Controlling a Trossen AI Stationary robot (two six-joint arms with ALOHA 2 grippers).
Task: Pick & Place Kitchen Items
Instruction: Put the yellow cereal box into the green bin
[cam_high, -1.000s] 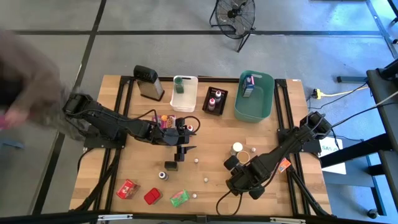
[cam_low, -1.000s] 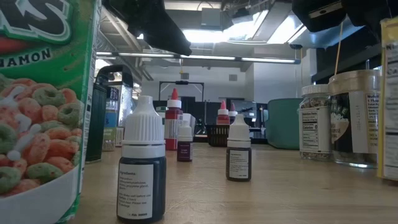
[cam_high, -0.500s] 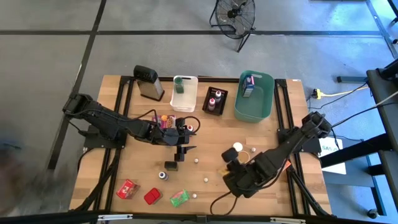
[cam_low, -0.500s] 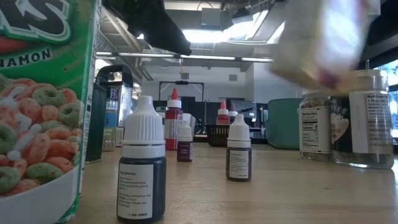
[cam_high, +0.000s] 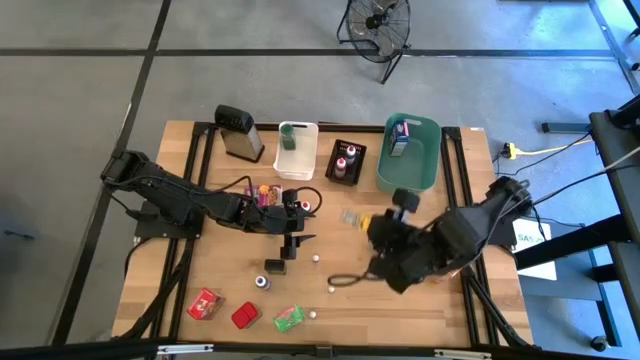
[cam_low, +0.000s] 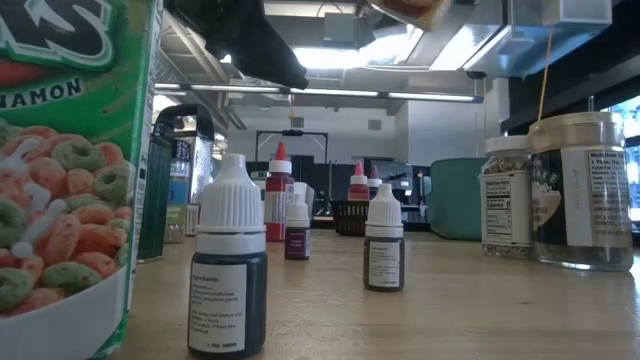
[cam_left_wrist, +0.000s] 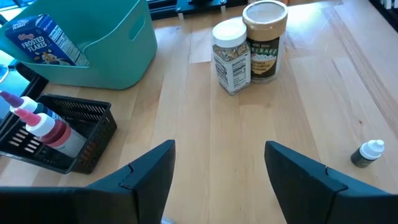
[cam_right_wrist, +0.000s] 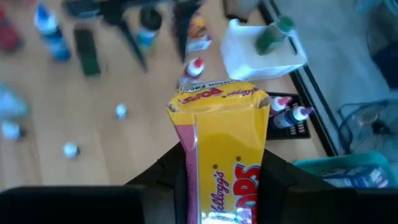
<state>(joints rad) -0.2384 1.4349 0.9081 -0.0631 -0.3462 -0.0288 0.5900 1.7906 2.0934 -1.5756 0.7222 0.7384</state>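
My right gripper is shut on a yellow cereal packet, held high above the middle of the table. In the low view only the packet's lower edge shows, at the picture's top. My left gripper hangs open above the table's centre with nothing between its fingers. Two lidded jars stand on the wood ahead of it. Red packets and a green packet lie near the front edge. Small dropper bottles stand upright. My right gripper pinches the yellow packet between its two fingers, one on each broad face of its lower half. The packet's sealed top end sticks out beyond the fingertips. It is lifted clear of the table and slants downward with the gripper.
Along the far edge stand a grey grater, a white bin, a black tray with bottles and a teal bin holding a cereal box. A large green cereal packet stands close to the low camera.
My right gripper has lifted the yellow packet off the table's near right part and carried it up and toward the far edge and the centre. Its wrist has rolled, and the packet has turned with it. The person at the left has gone from view.
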